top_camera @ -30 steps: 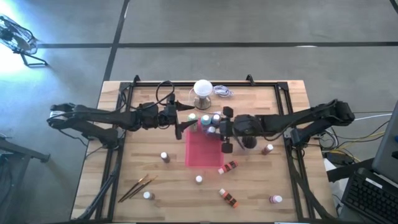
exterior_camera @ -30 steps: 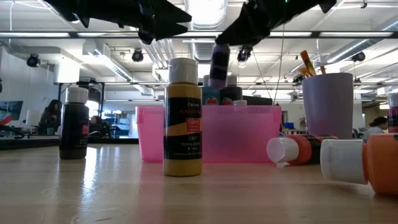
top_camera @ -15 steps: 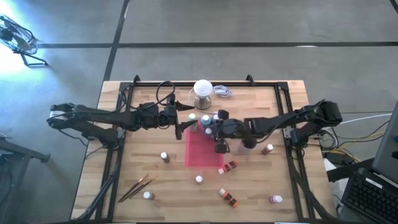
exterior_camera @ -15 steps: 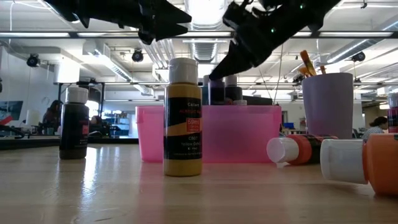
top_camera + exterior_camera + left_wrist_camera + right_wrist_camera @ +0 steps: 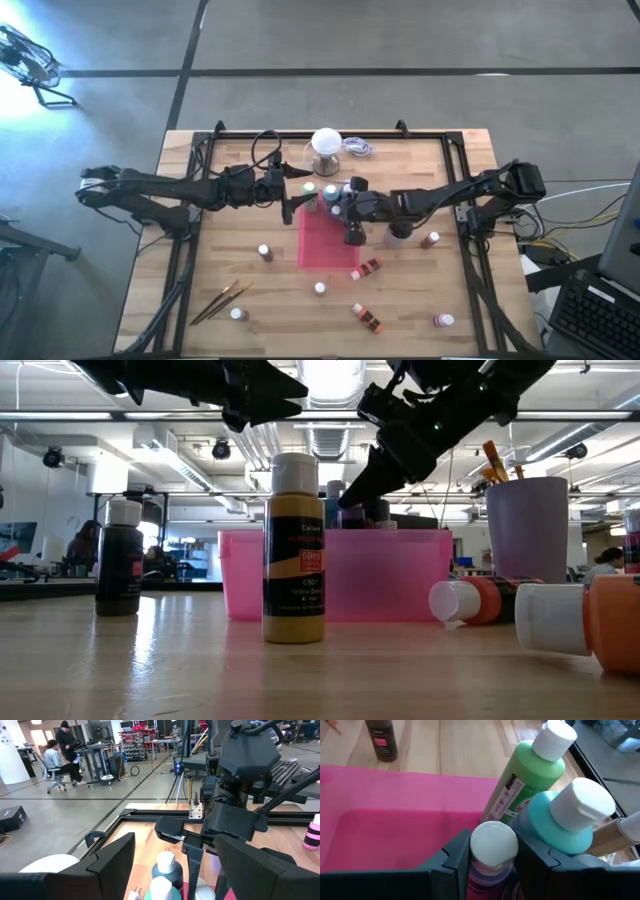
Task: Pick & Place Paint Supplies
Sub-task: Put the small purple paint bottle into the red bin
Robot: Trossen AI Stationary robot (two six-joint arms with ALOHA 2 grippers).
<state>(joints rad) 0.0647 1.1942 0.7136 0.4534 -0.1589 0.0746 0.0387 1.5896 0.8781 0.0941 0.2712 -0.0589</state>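
Tabletop's pink tray [image 5: 325, 250] holds green and teal bottles; right hand [image 5: 490, 857] grips purple bottle [image 5: 489, 865]

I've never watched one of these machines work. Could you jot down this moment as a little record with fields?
Right gripper: shut on a purple bottle, low in the pink tray
Left gripper: open, empty, at the tray's far left corner
Already in tray: green bottle, teal bottle
Loose on table: brushes, scattered small bottles
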